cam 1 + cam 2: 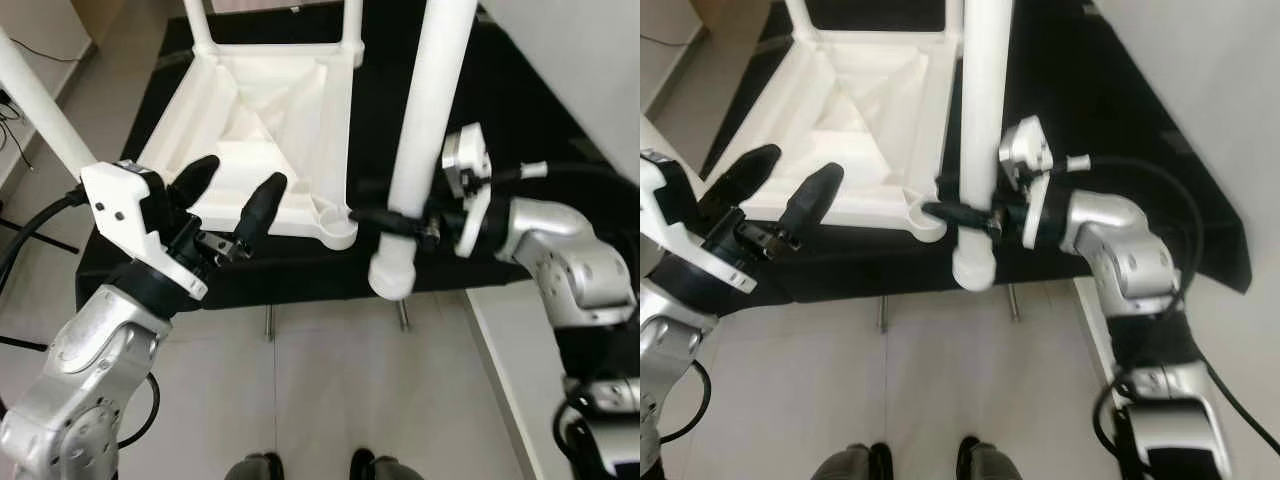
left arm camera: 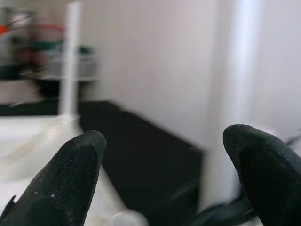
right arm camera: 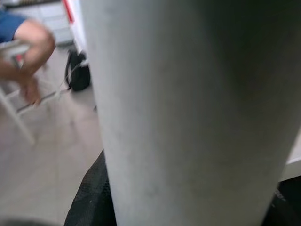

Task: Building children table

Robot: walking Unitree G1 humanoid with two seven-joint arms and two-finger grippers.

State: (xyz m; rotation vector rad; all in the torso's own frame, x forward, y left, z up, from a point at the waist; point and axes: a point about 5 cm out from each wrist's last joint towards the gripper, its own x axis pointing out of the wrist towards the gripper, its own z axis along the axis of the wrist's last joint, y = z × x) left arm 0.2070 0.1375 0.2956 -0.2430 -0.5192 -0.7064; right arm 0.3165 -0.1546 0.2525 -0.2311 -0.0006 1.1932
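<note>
An upside-down white plastic tabletop lies on a black surface, with thin white legs standing up from its far corners. My right gripper is shut on a loose white table leg, held near-upright just right of the tabletop's near right corner socket. The leg's lower end hangs past the black surface's front edge. My left gripper is open over the tabletop's near left edge, holding nothing. Its black fingertips are wide apart in the left wrist view.
Another white leg slants at the far left. Tiled floor lies below the black surface, with my feet at the bottom. A white wall stands on the right. A person's leg and a dark bag appear on the floor.
</note>
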